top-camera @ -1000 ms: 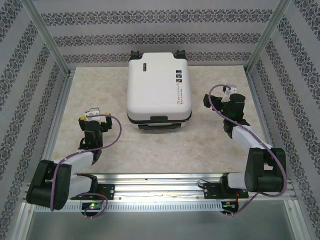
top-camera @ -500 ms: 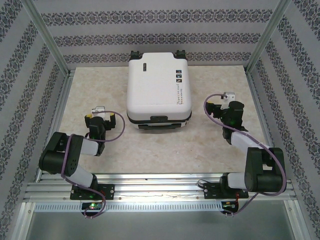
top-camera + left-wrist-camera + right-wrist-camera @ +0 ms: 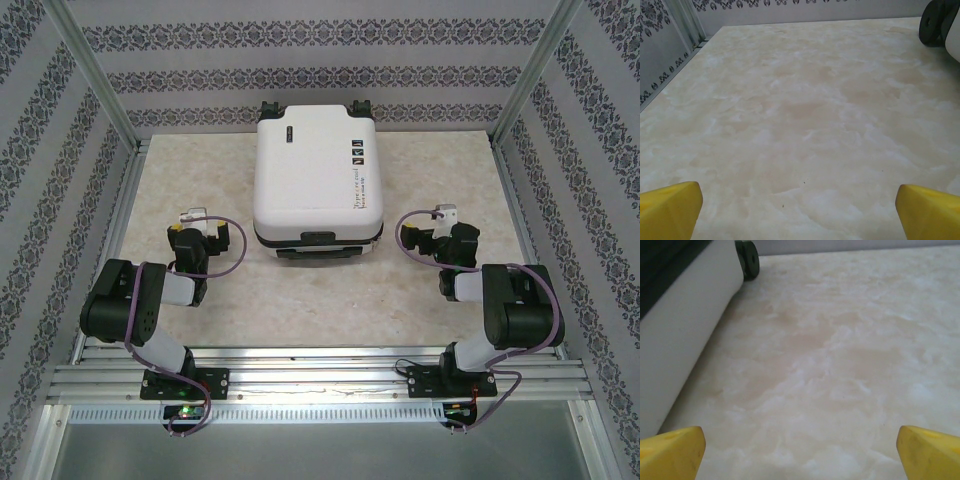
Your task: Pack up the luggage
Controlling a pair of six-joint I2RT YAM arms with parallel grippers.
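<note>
The luggage point(image 3: 318, 180) is a white hard-shell suitcase lying flat and closed at the back middle of the table, its black wheels at the far end and its black handle point(image 3: 318, 238) facing me. My left gripper point(image 3: 197, 230) sits low to the left of its near corner, open, with nothing between the yellow fingertips point(image 3: 670, 210). To the right of the near corner my right gripper point(image 3: 440, 240) also stands open and empty. The left wrist view catches a caster wheel point(image 3: 935, 22) at the top right. The suitcase's white side point(image 3: 685, 325) runs along the left of the right wrist view.
The beige marbled tabletop point(image 3: 300, 300) lies bare between the suitcase and the arm bases. Patterned walls with metal posts point(image 3: 100, 90) close in the left, back and right. A metal rail point(image 3: 320, 365) runs along the near edge.
Both arms have lowered their grippers toward the table. The right gripper came nearer and lower beside the suitcase. Both grippers stayed open, and the suitcase has not moved.
</note>
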